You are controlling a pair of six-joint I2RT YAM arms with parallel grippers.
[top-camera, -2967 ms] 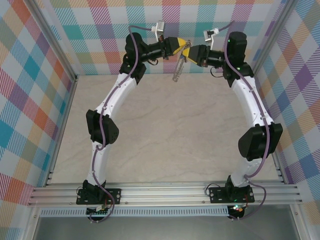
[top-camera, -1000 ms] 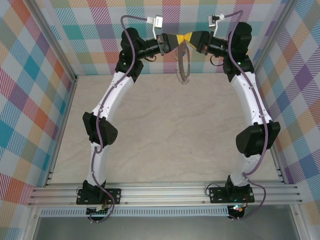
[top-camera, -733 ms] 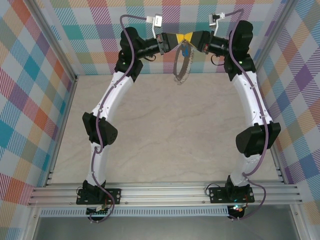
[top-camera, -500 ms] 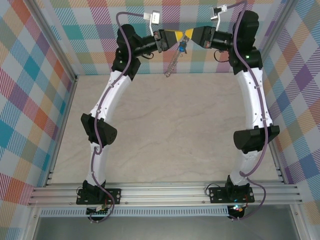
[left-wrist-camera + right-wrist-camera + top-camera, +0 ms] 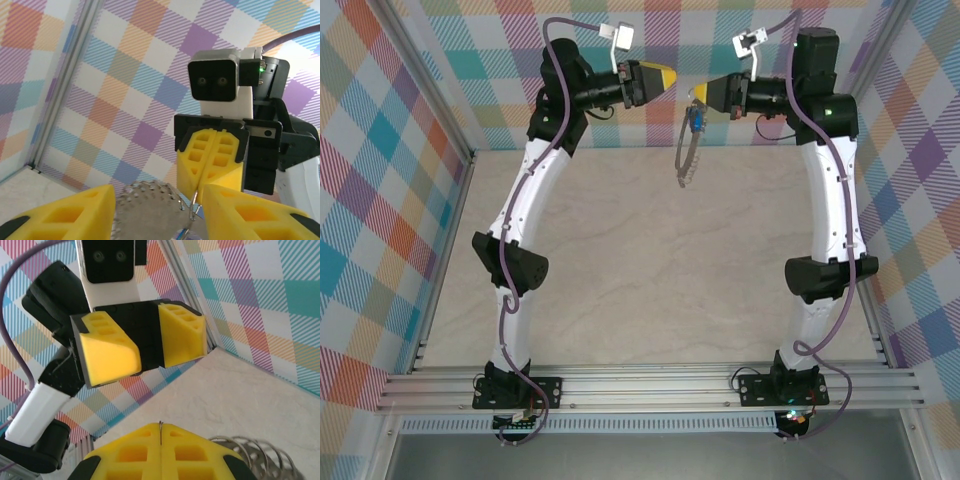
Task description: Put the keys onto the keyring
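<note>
Right now my right fingers (image 5: 700,94) are pressed tight together, pinching the top of the keyring (image 5: 685,158). I hold it up high by the back wall, so the ring can hang down free and not bump the surface (image 5: 650,270). The little blue key (image 5: 695,122) hangs right under those fingers, against the ring. I think it is on the ring, but it is too small for me to be sure. My left fingers (image 5: 660,77) are spread apart with nothing in them. They point at the right ones, near them, with a gap in between. I think that is fine, because one arm is enough to hold the ring. Next I would lower it gently so it does not swing or slip.
</note>
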